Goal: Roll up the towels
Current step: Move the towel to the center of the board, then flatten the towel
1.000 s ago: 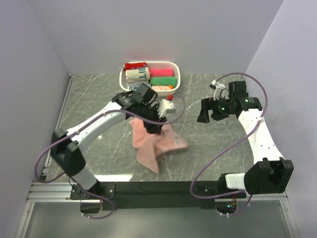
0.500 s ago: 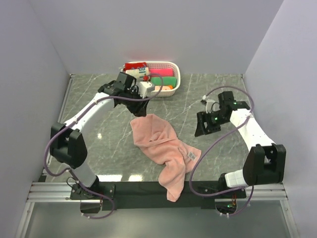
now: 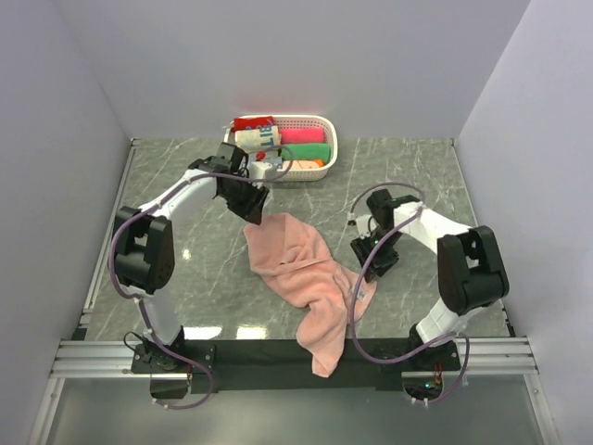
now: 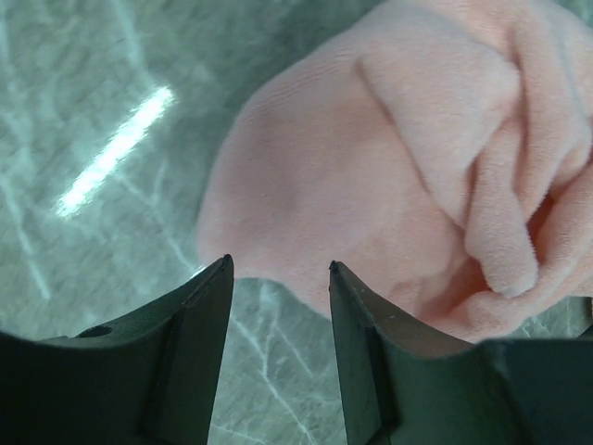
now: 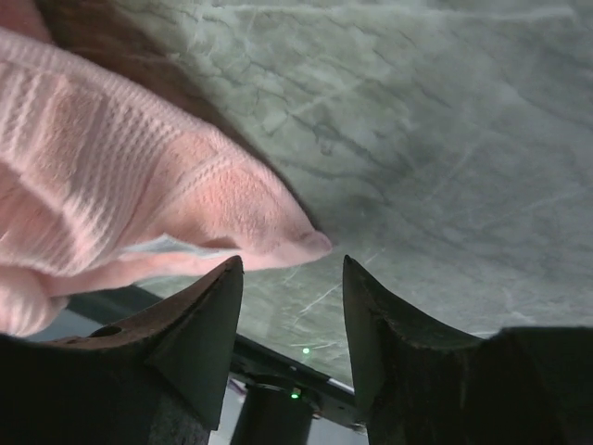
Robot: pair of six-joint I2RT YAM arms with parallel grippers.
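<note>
Between the left gripper's (image 4: 280,264) tips: bare table (image 3: 185,185), jaws half apart, nothing held. The towel's (image 3: 296,264) far edge lies just beyond.

Right gripper (image 5: 292,261): jaws narrowing, half apart, empty, a towel corner just ahead.

Towel hung bunched from the left gripper a second ago. Now it lies crumpled diagonally, near end overhanging the table front. Likely needs flattening before rolling.

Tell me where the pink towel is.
Top view: the towel lies crumpled on the table between the left gripper and right gripper, in front of the basket, its near end draped over the front edge.
</note>
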